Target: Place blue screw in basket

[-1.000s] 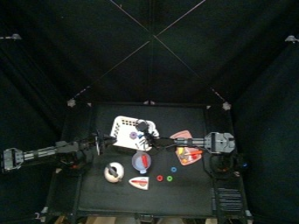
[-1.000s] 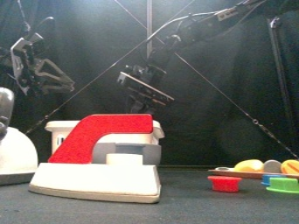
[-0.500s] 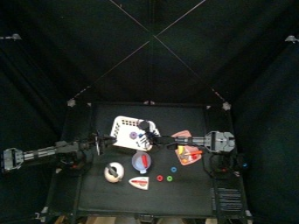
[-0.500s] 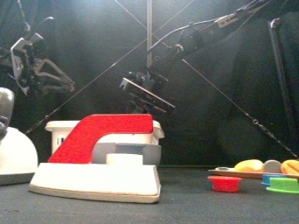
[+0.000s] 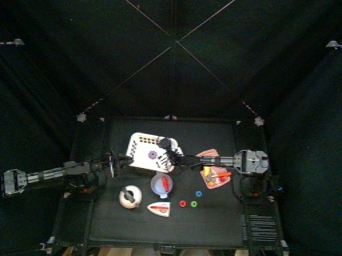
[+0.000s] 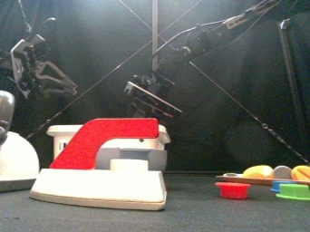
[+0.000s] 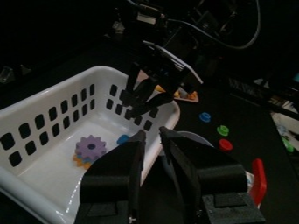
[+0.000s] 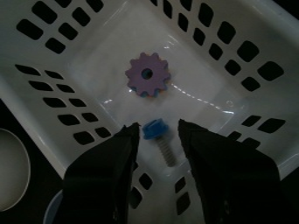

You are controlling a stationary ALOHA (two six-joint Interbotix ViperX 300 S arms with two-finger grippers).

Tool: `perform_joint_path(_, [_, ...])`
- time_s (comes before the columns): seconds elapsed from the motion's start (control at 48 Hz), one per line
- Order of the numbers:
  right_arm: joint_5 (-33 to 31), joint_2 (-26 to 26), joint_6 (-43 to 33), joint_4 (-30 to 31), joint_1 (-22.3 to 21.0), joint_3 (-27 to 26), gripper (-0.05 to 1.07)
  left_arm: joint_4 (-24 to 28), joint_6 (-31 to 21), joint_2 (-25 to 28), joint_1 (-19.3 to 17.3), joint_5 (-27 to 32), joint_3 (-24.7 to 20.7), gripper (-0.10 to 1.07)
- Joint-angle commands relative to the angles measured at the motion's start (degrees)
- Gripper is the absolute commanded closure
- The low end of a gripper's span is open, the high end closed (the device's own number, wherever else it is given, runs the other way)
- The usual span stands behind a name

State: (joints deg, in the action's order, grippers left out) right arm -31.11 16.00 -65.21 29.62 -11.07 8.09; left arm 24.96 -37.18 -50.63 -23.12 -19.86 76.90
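The blue screw (image 8: 156, 131) lies on the floor of the white basket (image 8: 70, 70), between the fingertips of my right gripper (image 8: 162, 133), whose jaws stand open on either side without holding it. A purple gear (image 8: 149, 73) lies on the basket floor just beyond it. From above, the right gripper (image 5: 167, 153) hangs over the basket (image 5: 139, 143), having reached in from the right. In the front view the right gripper (image 6: 152, 91) hovers above the basket (image 6: 63, 136). My left gripper (image 7: 153, 138) hangs open just outside the basket's rim (image 7: 47, 96).
A red-and-white toy iron stands in front of the basket, with a white rounded thing (image 6: 14, 156) to its left. Small coloured parts (image 6: 230, 188) and yellow pieces (image 6: 256, 171) lie at the right. The iron sits near the front edge.
The right gripper's jaws have spread wider over the basket, and the gripper has shifted a little. The left arm has not moved.
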Motion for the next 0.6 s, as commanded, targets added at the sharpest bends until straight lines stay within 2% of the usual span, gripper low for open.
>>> perform_joint_path(0.0, [0.3, -2.4, 0.2, 0.4, -0.3, -0.7, 0.24, -0.1, 0.0, 0.0, 0.0, -0.3, -0.6, 0.32])
perform_joint_path(0.583, [0.3, -2.8, 0.4, 1.6, 0.8, -0.8, 0.24, -0.1, 0.0, 0.1, 0.0, -0.2, -0.6, 0.32])
